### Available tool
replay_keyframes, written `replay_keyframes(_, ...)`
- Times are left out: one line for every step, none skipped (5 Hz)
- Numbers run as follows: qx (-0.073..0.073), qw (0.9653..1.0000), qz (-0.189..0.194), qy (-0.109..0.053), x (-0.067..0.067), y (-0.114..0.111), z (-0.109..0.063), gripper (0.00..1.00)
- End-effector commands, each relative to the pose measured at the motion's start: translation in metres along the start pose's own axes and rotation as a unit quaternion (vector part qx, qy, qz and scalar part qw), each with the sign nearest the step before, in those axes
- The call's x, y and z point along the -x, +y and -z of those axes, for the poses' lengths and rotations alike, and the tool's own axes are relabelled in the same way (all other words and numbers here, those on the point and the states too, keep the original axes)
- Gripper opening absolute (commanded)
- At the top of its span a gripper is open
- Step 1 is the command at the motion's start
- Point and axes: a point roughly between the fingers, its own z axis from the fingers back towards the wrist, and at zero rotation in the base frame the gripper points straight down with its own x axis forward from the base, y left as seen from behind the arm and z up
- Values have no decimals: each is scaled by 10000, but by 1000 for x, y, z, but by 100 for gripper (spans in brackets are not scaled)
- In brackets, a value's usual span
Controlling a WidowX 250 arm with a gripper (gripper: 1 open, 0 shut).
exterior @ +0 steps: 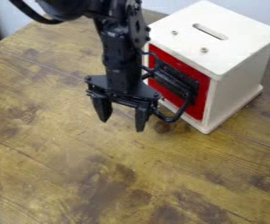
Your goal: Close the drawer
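The drawer [170, 73] shows its red front on the left face of the cream box casing [219, 54], with a black bar handle [176, 91] across it. The front sits close against the casing; I cannot tell whether a gap is left. My gripper [120, 118] points straight down just left of the drawer front, low over the table. Its two black fingers [103, 113] stand apart and nothing is between them. The gripper covers only the lower end of the drawer's left edge.
The worn wooden table [67, 166] stretches to the left and toward the front. The casing has a slot [207, 31] in its top and stands at the back right. A dark floor strip shows at the far left edge.
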Motion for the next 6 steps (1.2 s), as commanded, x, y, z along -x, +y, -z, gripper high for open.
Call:
replay_keyframes(26,9988,-30,-488,-8,12,-37,100)
replay_keyframes(27,9989,149,-444,-1,2,-34,100)
replay_keyframes(50,9983,337,-482,1,-9,-31,100)
replay_keyframes(38,9985,262,-483,-8,-2,-37,100)
replay_keyframes(29,9987,208,-460,-14,7,-50,100)
replay_keyframes(13,9988,131,-477,-16,19,-67,100)
